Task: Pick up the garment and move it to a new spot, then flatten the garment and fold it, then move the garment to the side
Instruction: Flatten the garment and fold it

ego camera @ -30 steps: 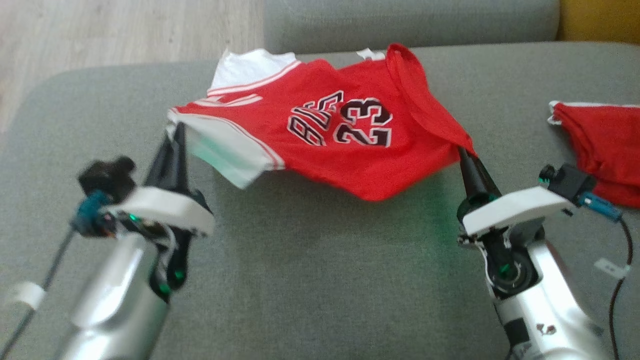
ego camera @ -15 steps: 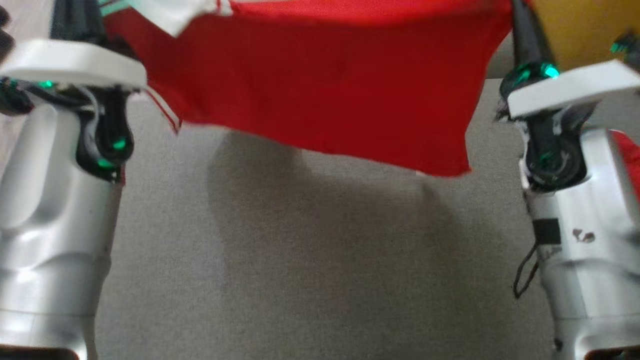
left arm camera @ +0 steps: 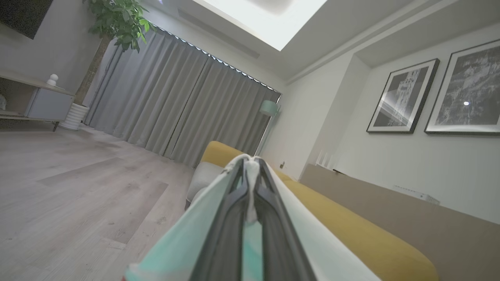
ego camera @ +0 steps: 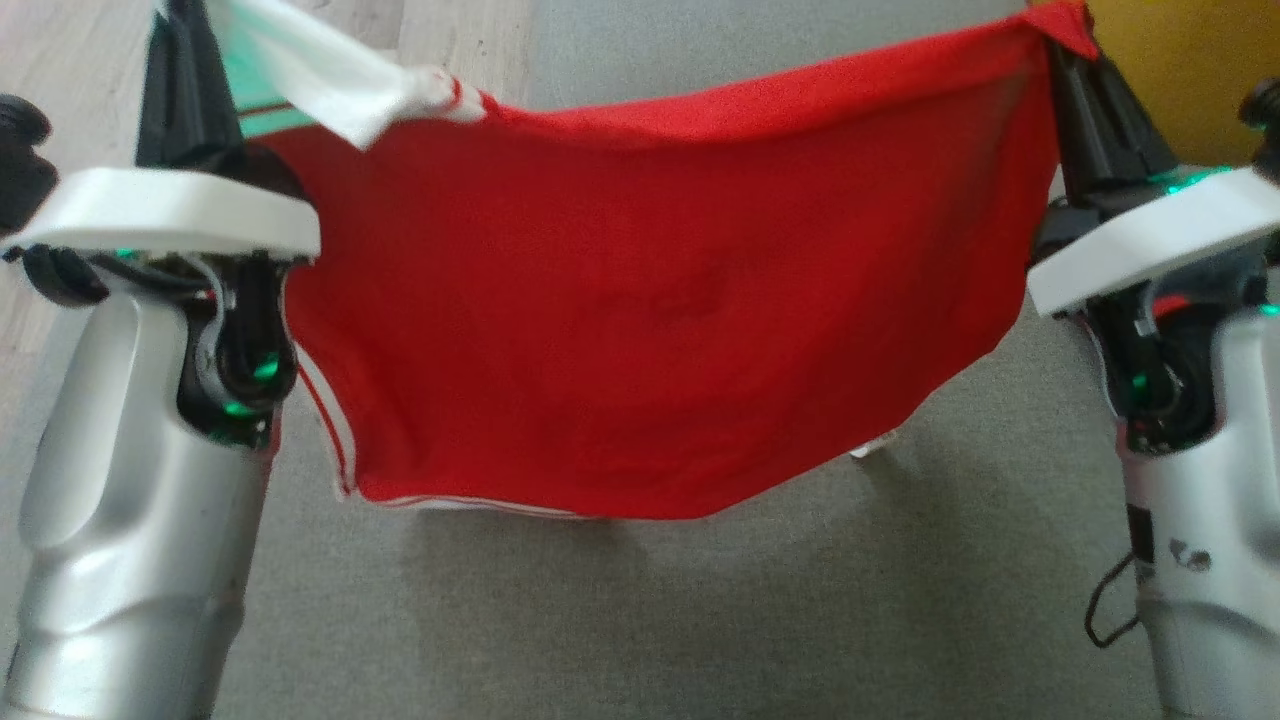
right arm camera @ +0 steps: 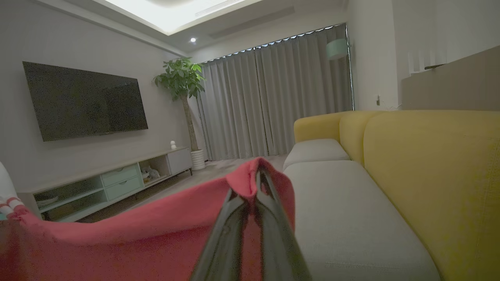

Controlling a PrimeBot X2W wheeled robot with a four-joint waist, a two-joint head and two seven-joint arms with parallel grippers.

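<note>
The garment (ego camera: pixel 650 300), a red jersey with white sleeve trim, hangs spread between my two grippers above the grey sofa seat (ego camera: pixel 700 620), its plain side facing the head camera. At the upper left my left gripper (ego camera: pixel 185 30) is shut on the white and mint sleeve edge. At the upper right my right gripper (ego camera: pixel 1062 45) is shut on a red corner. In the left wrist view the left gripper (left arm camera: pixel 250 166) pinches white cloth (left arm camera: pixel 175 249) between its tips. In the right wrist view the right gripper (right arm camera: pixel 256 175) clamps the red cloth (right arm camera: pixel 117 234). The hem sags just over the seat.
A yellow sofa back (ego camera: pixel 1170 80) rises at the far right and wooden floor (ego camera: pixel 60 60) shows at the left. A black cable (ego camera: pixel 1105 610) loops beside my right forearm. The right wrist view shows a television (right arm camera: pixel 84 101), a low cabinet (right arm camera: pixel 113 179), a plant (right arm camera: pixel 181 78) and curtains (right arm camera: pixel 273 101).
The garment lay on the seat with both grippers at its edges; now it hangs lifted between them. The head camera's view has shifted too.
</note>
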